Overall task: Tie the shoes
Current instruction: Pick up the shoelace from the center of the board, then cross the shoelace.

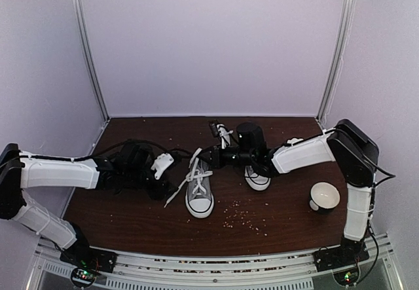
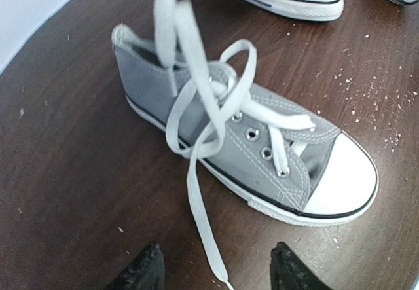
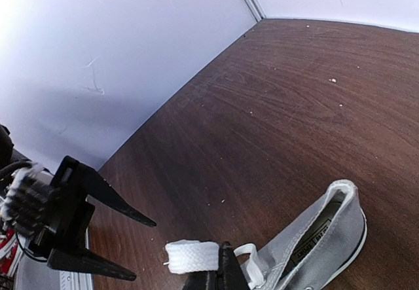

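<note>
White lace is being pinched flat between the closed fingers of the right gripper, which is holding it lifted just above the heel end of a grey canvas sneaker. From the wrist views, one strand is rising from the laces to that grip and the lace's short free end is hanging from it, while a slack loop is sitting over the tongue.

Opposite it, the left gripper is hovering low beside the shoe. Its black fingers are standing well apart and gripping nothing. Another strand of the lace is trailing down the sneaker's side and lying on the wood, its tip ending between those spread fingers.

The sneaker is standing upright on its white sole at mid-table, with its white rubber toe cap pointing toward the arms' bases. The second sneaker is sitting just to its right, apart from it and partly covered by the right arm, which is reaching across from the right. Its toe is likewise facing the near edge.

Pale crumbs are lying scattered on the dark wooden table in front of the pair. A white bowl is resting well apart from both shoes, near the right arm's upright section. Pale walls are closing in the table at the back and sides.
</note>
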